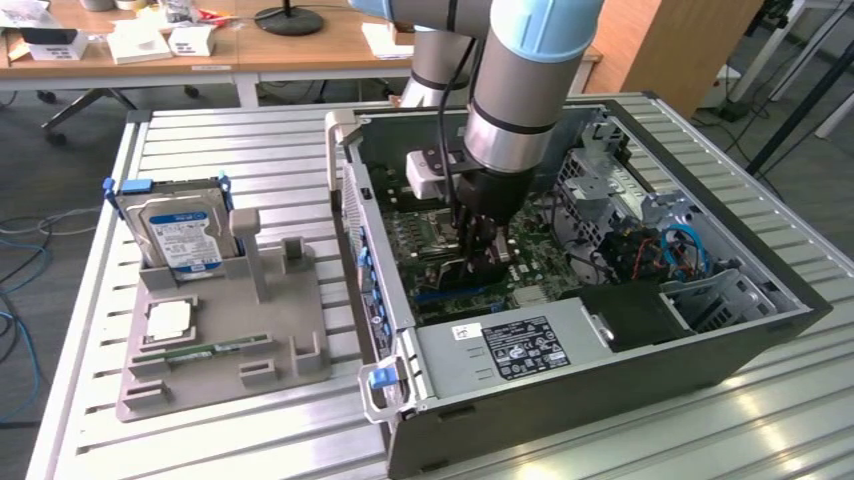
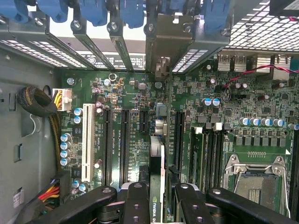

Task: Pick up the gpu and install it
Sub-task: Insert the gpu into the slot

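Observation:
The open computer case (image 1: 747,330) lies on its side on the metal table. My gripper (image 1: 481,262) reaches down into it, over the green motherboard (image 1: 447,285). In the wrist view the gripper (image 2: 156,198) is shut on the gpu (image 2: 157,156), a thin card seen edge-on between the black fingers (image 2: 135,200). The card runs along the motherboard between the long black expansion slots (image 2: 125,140). Its metal end bracket (image 2: 163,44) sits at the case's rear slot openings, under the blue clips (image 2: 96,11). I cannot tell whether the card touches a slot.
On the exterior view's left, a grey holder (image 1: 267,345) carries a silver hard drive (image 1: 180,235), a green memory stick (image 1: 200,352) and a square chip (image 1: 174,318). Inside the case are the power supply (image 1: 527,345), blue cables (image 1: 681,250), yellow-black wires (image 2: 39,105) and the processor socket (image 2: 257,179).

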Tool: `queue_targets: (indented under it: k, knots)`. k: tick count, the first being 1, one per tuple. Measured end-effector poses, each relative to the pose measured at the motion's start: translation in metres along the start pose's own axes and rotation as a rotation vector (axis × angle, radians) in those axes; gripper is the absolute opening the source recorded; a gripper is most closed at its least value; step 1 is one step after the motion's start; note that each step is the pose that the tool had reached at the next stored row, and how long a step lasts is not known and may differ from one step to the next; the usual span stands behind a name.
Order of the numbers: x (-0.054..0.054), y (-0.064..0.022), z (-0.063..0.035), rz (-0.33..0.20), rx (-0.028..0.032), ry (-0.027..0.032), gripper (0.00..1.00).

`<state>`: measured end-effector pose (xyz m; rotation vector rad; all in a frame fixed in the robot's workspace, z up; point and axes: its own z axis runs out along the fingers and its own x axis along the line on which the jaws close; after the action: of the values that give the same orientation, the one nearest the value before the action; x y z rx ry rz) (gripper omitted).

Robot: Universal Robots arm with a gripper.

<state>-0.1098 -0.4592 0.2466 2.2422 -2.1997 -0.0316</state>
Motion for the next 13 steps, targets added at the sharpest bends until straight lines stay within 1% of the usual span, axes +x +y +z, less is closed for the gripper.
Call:
queue_targets:
  k: [2,7,13]
  knots:
    - [0.0,0.0002,0.0001,0.0,0.0009,-0.0002,0.26]
    - [0.0,0.0023,0.0003,-0.002,0.0059,0.0001,0.26]
    - [0.0,0.0025,0.0004,-0.002,0.0064,-0.0001,0.26]
